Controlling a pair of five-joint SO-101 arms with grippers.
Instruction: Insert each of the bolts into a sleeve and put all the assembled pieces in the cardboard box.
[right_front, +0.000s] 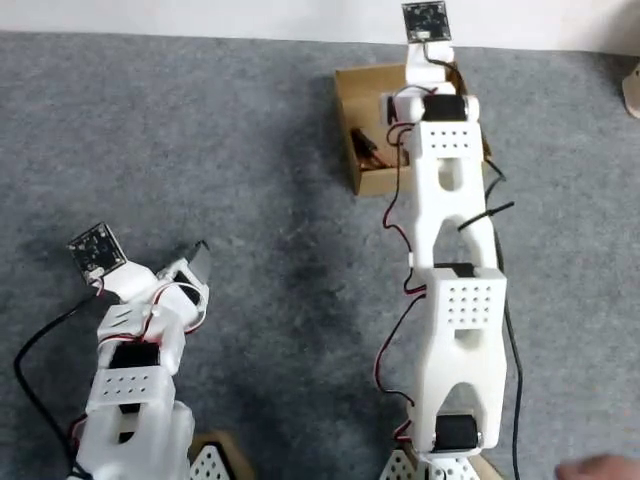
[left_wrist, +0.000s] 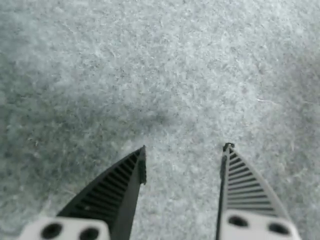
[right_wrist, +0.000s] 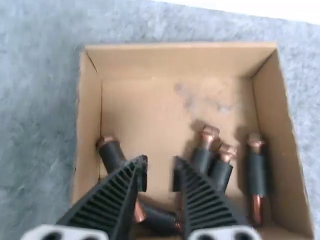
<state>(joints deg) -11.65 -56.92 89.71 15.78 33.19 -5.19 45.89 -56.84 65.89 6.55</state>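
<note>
The grey mat (left_wrist: 150, 60) runs under both arms. The cardboard box (right_front: 350, 100) sits at the upper centre of the high view, with the right arm (right_front: 455, 300) stretched to it. The left gripper (left_wrist: 185, 147) is at the lower left, well apart, jaws wide and holding nothing. The right gripper (right_wrist: 160, 172) hangs over the inside of the box, jaws narrow with nothing between them. The box holds 5 assembled pieces. 4 of them (right_wrist: 256, 175) point toward the far wall, and 1 (right_wrist: 157, 219) lies crosswise just under the jaws. The right arm is likely best placed for any next move. No writing on the box can be read.
</note>
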